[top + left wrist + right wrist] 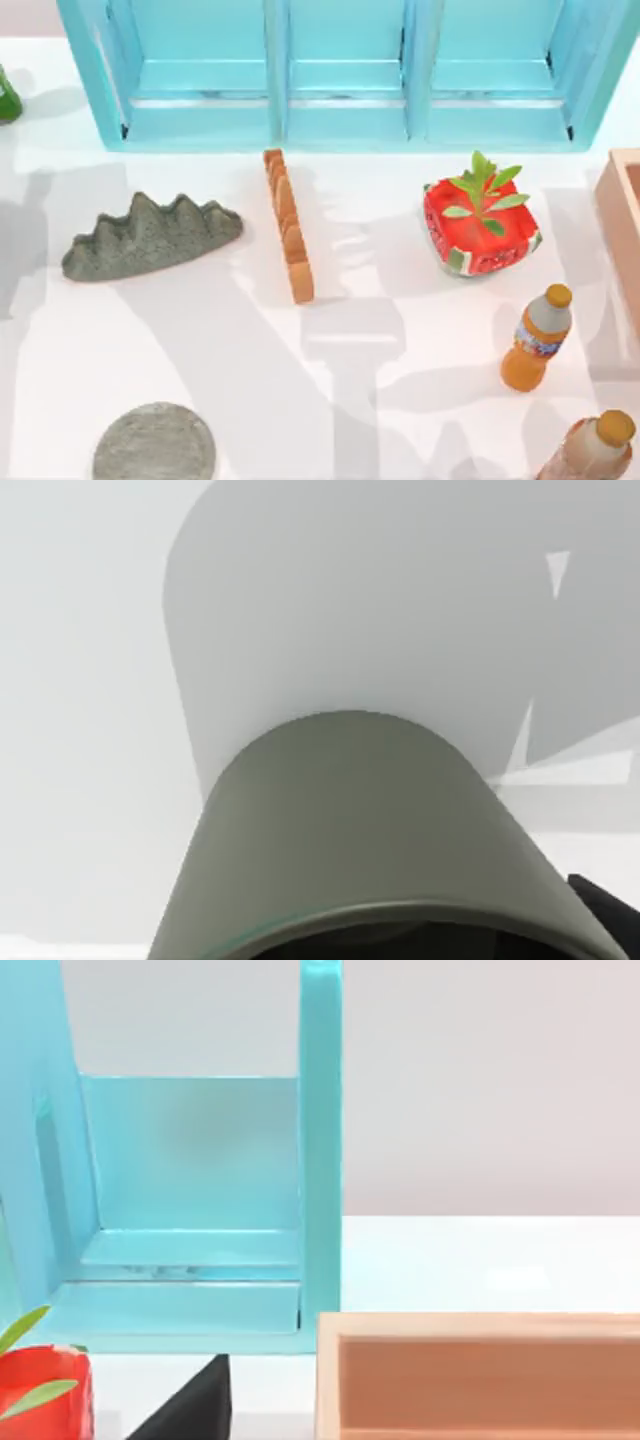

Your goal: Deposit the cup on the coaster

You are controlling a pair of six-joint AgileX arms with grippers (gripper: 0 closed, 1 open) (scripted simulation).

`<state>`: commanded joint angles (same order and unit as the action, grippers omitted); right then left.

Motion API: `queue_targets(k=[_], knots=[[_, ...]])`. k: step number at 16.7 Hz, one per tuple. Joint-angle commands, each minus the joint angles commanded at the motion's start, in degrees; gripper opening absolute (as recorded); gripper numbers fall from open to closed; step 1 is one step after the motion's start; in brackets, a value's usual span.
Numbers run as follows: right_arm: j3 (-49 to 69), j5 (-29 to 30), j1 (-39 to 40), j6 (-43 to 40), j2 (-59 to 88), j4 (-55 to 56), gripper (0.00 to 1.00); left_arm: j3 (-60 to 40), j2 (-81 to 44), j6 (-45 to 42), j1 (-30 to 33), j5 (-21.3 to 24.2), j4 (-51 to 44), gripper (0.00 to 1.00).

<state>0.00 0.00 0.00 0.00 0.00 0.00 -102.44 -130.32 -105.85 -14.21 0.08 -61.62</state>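
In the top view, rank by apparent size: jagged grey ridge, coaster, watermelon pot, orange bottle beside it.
1. Jagged grey ridge, largest.
2-3. Coaster, partly cut by the frame edge, and watermelon pot: too close to rank.
4. Orange bottle, smallest.

The left gripper (604, 918) shows as a dark edge pressed against the rim of the cup (360, 820), which it grips close under its wrist, mouth towards the wrist. The right gripper (190, 1408) sits low near the table's right side, its wrist level, showing as a dark wedge.
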Motion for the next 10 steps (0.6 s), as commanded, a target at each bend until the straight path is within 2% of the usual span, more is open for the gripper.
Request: queue_targets(k=[3,5,10], knots=[[0.0,0.0,0.0,0.0,0.0,0.0,1.0,-0.07,2.22,5.19,2.64,-1.07,0.69,0.0],[0.0,0.0,0.0,0.0,0.0,0.0,1.0,0.31,4.81,11.64,5.85,-2.07,1.35,0.0],[0.0,0.0,0.0,0.0,0.0,0.0,1.0,4.05,13.81,37.53,16.96,-4.05,2.56,0.0]])
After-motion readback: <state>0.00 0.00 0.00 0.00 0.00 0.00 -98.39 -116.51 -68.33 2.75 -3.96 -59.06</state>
